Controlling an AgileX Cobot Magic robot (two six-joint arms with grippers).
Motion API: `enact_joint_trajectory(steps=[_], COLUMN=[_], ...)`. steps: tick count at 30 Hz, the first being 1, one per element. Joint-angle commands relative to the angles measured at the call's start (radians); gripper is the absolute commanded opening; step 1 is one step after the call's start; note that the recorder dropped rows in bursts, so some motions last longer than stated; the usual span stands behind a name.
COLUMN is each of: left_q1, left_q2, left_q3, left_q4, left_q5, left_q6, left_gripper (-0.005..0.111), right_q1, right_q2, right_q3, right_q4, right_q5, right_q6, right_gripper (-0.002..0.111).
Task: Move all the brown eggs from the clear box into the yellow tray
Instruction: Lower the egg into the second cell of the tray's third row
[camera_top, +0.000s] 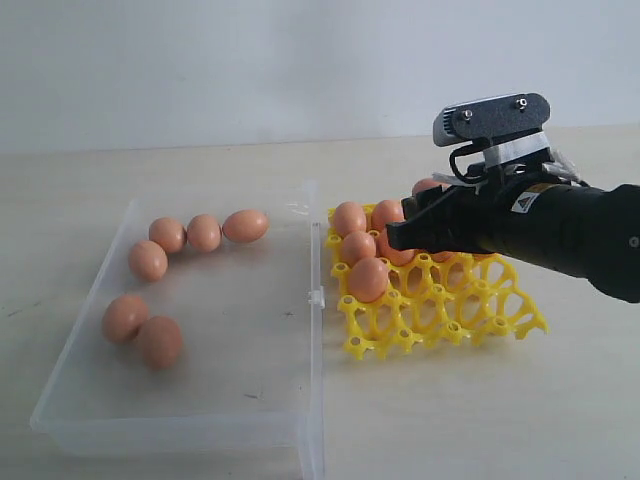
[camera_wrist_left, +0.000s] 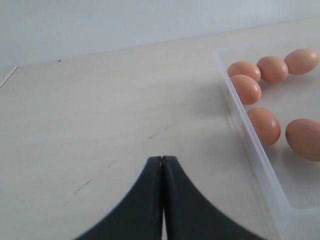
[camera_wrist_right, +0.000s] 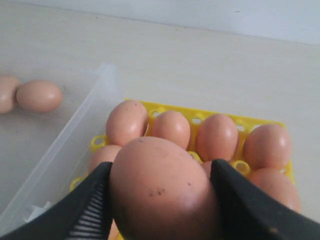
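Right gripper: jaws spread wide, clamped on one brown egg over yellow tray, right of centre. Six other eggs in clear box, left. Left gripper: closed, empty.

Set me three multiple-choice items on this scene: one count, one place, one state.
1. Brown eggs lying in the clear box: A four; B six; C nine.
2. The right gripper is above: A the clear box; B bare table; C the yellow tray.
3. The left gripper is: A shut and empty; B open; C shut on an egg.
Key: 1 B, six can be counted in the exterior view; 2 C, it hangs over the tray's cups; 3 A, its jaws meet with nothing between.
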Motion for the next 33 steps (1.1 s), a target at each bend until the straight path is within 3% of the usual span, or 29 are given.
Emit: enact_joint_trajectory(steps=[1,33], left_q1=[-0.005,-0.005], left_q2=[-0.006,-0.006], left_q3=[-0.004,-0.004], left_q4=[-0.005,-0.005], left_q5=[-0.006,-0.006], left_q6=[-0.002,-0.004], left_gripper=[0.000,0.000], right_q1=[-0.006,-0.006], right_q2=[0.007,0.261], right_q3=[-0.004,-0.004], right_q4=[-0.012,-0.111], right_q5=[-0.050,-0.224], right_q6=[0.030,0.161], right_gripper=[0.026,0.026])
